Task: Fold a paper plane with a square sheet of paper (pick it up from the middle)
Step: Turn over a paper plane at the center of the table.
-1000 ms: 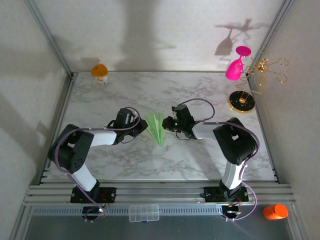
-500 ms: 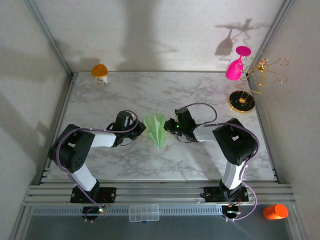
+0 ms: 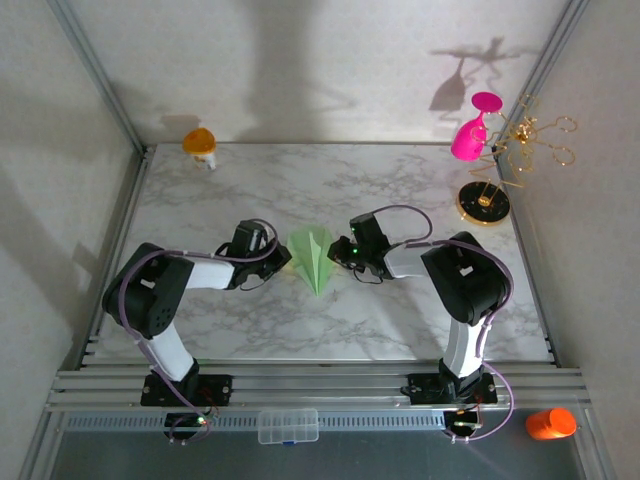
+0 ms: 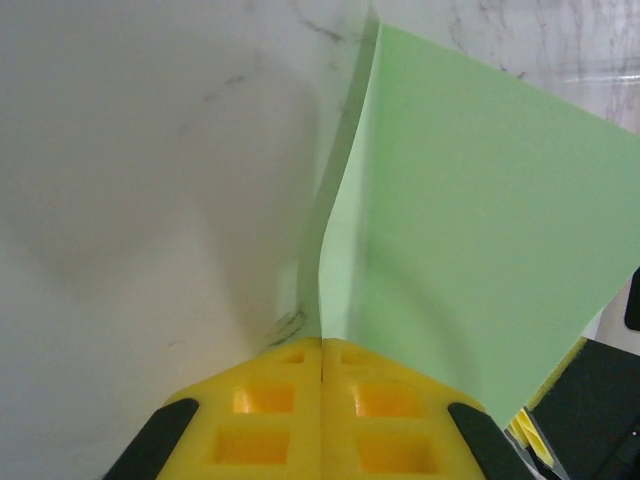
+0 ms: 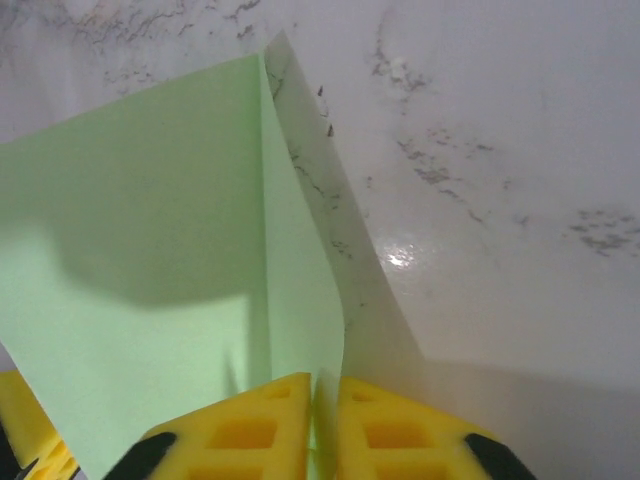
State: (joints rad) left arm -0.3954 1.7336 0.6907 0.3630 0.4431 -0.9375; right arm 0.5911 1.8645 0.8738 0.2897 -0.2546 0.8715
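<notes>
Spreading since a second ago, the paper plane [image 3: 315,257] now lies wider and flatter between the two pincers (they have drawn slightly apart). The left pincer [image 4: 321,352] is pressed together on one wing edge and the right pincer [image 5: 314,388] is slightly open around the other. The folding looks nearly finished.

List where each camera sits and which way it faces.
Top external: above and behind, looking down on the marble table; both arms and bases show.
Left wrist: on left arm, looking past left claw at paper plane.
Right wrist: on right arm, past right claw at its other side.
Shared: all three see the paper plane.
</notes>
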